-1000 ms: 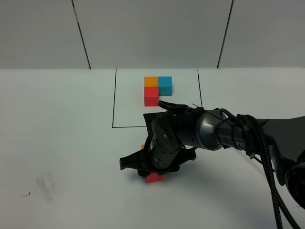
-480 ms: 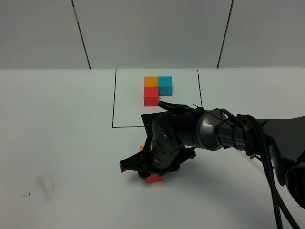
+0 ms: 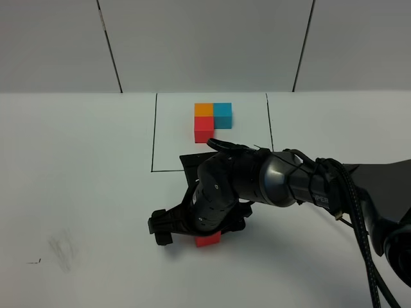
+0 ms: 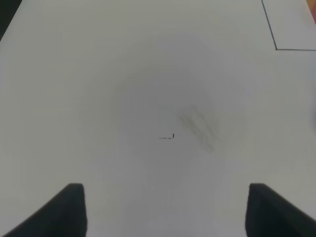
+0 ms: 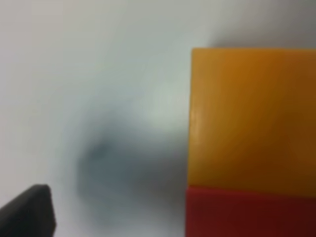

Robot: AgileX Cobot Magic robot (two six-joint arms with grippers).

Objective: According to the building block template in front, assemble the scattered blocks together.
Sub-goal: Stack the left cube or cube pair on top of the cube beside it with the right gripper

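The building block template [image 3: 212, 119], orange, blue and red cubes in an L, stands inside a black-lined rectangle at the back. My right arm reaches across the middle, and its gripper [image 3: 168, 230] hangs low over the scattered blocks. Only the red cube [image 3: 207, 240] shows below the wrist there. In the right wrist view the orange cube [image 5: 252, 116] touches the red cube [image 5: 249, 212]. One fingertip [image 5: 28, 211] stands well apart from them, so the gripper is open and holds nothing. The sky-blue loose cube is hidden. My left gripper [image 4: 168, 212] is open over bare table.
The white table [image 3: 77, 192] has a faint grey smudge [image 3: 61, 251] and a small black mark [image 4: 168, 137] at the front left. The rectangle's black line [image 3: 153, 135] runs just behind the arm. A panelled grey wall [image 3: 205, 45] stands behind the table.
My right gripper and wrist have shifted left and slightly toward the front. The sliver of orange cube seen beside the wrist earlier is now hidden in the high view. The red cube stays put.
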